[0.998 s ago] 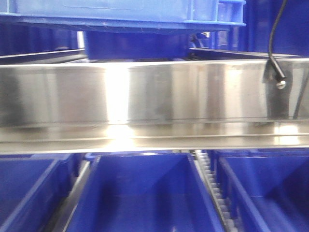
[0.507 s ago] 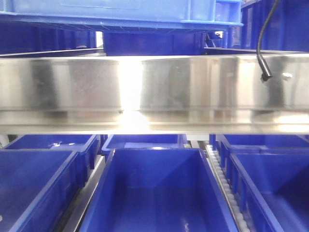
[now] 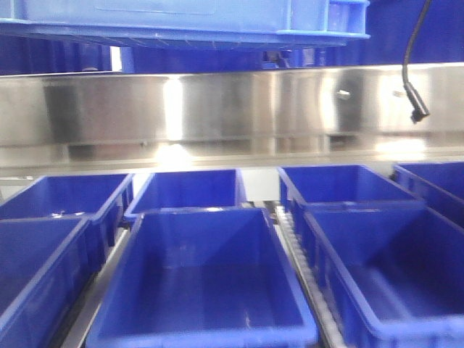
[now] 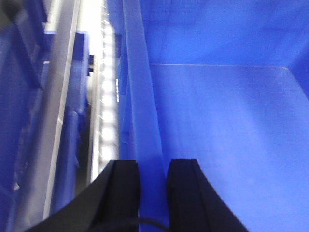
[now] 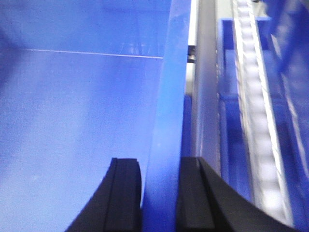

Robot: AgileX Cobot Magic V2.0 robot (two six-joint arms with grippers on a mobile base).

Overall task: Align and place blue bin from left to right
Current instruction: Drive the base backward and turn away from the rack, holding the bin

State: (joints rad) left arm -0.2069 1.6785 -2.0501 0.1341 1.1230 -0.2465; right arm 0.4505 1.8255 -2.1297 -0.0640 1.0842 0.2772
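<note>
The blue bin [image 3: 181,18] hangs very close at the top of the front view, with only its ribbed underside and rim showing. In the left wrist view my left gripper [image 4: 154,164] is shut on the bin's left wall [image 4: 140,96], one black finger outside and one inside. My right gripper [image 5: 159,162] pinches the bin's right wall [image 5: 169,96] the same way. The bin's smooth blue inside fills much of both wrist views. Neither gripper shows in the front view.
A broad stainless steel rail [image 3: 232,109] crosses the front view below the bin. Under it stand several open blue crates [image 3: 203,275] in rows, parted by a white roller track [image 3: 293,246]. A black cable [image 3: 415,94] hangs at the upper right.
The steel rail has slid upward in the front view and looks narrower. More of the crates below have come into sight. The held bin stays at the top of the frame.
</note>
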